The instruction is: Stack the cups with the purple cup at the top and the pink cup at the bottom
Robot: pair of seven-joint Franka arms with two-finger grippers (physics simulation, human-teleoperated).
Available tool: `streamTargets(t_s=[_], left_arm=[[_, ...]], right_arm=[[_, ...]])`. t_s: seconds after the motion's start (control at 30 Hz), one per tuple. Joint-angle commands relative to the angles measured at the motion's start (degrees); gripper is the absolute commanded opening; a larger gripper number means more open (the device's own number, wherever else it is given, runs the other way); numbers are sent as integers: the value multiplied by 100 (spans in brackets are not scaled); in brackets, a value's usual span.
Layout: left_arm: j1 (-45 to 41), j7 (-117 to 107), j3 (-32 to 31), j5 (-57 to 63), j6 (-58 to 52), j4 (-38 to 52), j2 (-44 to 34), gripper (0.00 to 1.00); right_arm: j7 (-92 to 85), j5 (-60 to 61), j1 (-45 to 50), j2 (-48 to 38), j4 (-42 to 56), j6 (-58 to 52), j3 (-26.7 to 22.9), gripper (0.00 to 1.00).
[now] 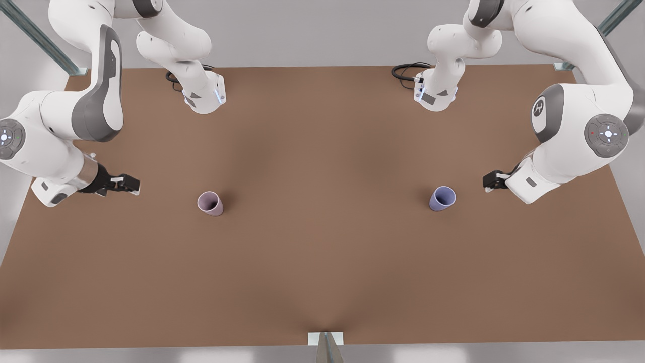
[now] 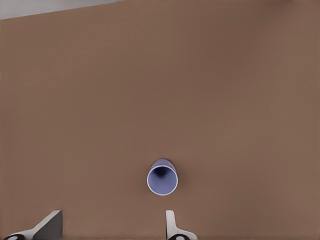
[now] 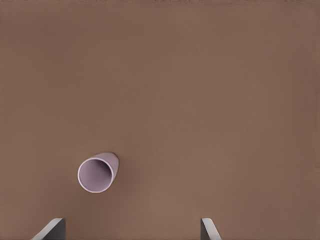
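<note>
The pink cup [image 1: 209, 203] stands upright on the brown table, toward the front view's left; the right wrist view looks into its mouth [image 3: 96, 174]. The purple cup [image 1: 442, 198] stands upright toward the front view's right, its mouth also showing in the left wrist view [image 2: 162, 179]. My right gripper [image 1: 132, 185] hovers open beside the pink cup, on the side nearer the table's edge, its fingertips [image 3: 52, 229] apart from the cup. My left gripper [image 1: 491, 181] hovers open just outside the purple cup, one fingertip [image 2: 171, 226] close to it, not touching.
The table [image 1: 322, 272] is bare between the cups. Both arm bases [image 1: 204, 93] [image 1: 436, 93] and black cables [image 1: 405, 73] sit along the far edge. A small metal bracket [image 1: 325, 339] marks the near edge's middle.
</note>
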Motion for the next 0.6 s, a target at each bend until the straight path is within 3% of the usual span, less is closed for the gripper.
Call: streamTargets(t_s=[0.0,0.13,0.3,0.57], left_arm=[[0,109,0,4,11,3,-7,100],[-35,30,0,4,20,-6,28,100],[-26,39,26,-5,11,-6,2,100],[-26,39,35,-5,3,-32,2,100]], right_arm=[[-159,0,1,-5,3,131,-2,100],[-124,18,212,-49,-305,315,7,100],[-150,71,475,-146,-1685,1818,34,100],[-141,97,686,505,-2036,2759,34,100]])
